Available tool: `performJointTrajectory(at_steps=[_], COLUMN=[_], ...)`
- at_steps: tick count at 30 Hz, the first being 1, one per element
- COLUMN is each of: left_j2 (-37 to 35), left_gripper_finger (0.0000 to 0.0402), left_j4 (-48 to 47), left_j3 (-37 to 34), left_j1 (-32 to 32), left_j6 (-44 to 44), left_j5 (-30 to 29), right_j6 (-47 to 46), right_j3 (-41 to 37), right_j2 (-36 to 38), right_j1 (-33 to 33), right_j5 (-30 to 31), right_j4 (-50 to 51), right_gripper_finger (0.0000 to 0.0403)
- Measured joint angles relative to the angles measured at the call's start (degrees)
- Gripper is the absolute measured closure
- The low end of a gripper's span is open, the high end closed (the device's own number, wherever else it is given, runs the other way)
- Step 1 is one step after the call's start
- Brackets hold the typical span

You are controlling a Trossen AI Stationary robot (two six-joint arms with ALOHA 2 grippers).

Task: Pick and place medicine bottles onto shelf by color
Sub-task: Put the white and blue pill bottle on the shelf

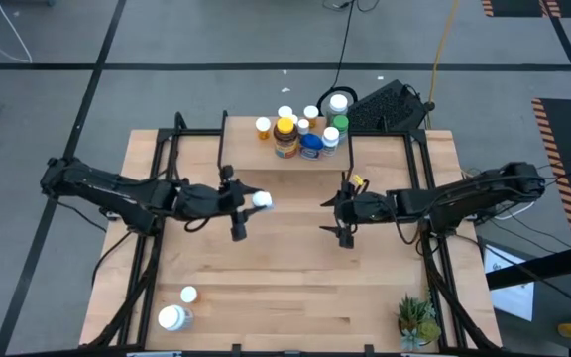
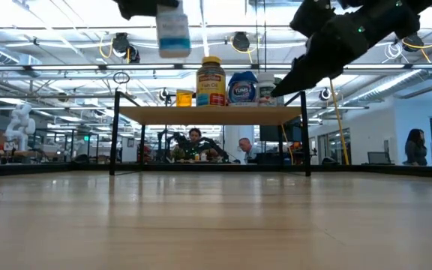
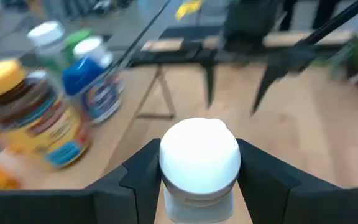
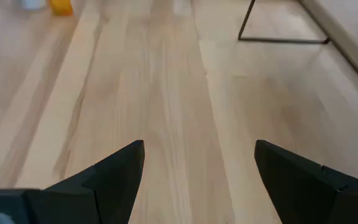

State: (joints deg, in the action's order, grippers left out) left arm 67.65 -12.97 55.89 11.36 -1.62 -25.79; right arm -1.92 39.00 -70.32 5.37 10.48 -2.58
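Note:
A white medicine bottle (image 1: 262, 200) with a white cap (image 3: 199, 154) hangs in the air at mid-table, in front of the shelf (image 1: 241, 149), with my left gripper (image 1: 254, 202) shut on it. In the low view the bottle (image 2: 173, 30) is upright, higher than the shelf board (image 2: 208, 115). Several bottles stand on the shelf, among them an amber one with a yellow lid (image 1: 285, 137) and a blue one (image 1: 311, 147). My right gripper (image 1: 341, 214) hovers open over bare table to the bottle's right. Two white bottles (image 1: 176, 309) stand on the table at the near left. My left gripper pinches the bottle's body just under the cap (image 3: 197, 198) between its two fingers (image 3: 138, 177), one on each side. The fingers reach it from the table's left. The bottle is upright and lifted clear of the table and the shelf.
A small potted plant (image 1: 416, 319) stands at the near right corner. Black frame rails (image 1: 434, 248) run along both sides of the table. The shelf's thin black legs (image 2: 116, 135) stand on the far half. Bare wood (image 4: 166, 81) lies under the right gripper.

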Motion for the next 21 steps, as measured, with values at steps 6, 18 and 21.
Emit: performJointTrajectory(at_steps=[6, 18, 21], left_j2=[-0.96, -1.16, 0.27], left_gripper_finger=[0.0218, 0.0218, 0.0218], left_j4=[-8.36, -5.34, -3.54], left_j3=[1.82, 1.71, 1.75], left_j1=[-4.28, -21.36, -27.52], left_j6=[-0.33, 13.27, 14.83], left_j5=[-0.71, 17.68, 23.38], right_j6=[-0.9, -1.92, -1.92], right_j3=[0.0, 0.0, 0.0], right_j2=[1.98, 2.07, 2.07], right_j1=[-0.02, -0.02, -0.02], right_j5=[0.13, 0.26, 0.26], right_j4=[-1.1, -5.49, -6.2], right_gripper_finger=[0.0101, 0.0101, 0.0101])
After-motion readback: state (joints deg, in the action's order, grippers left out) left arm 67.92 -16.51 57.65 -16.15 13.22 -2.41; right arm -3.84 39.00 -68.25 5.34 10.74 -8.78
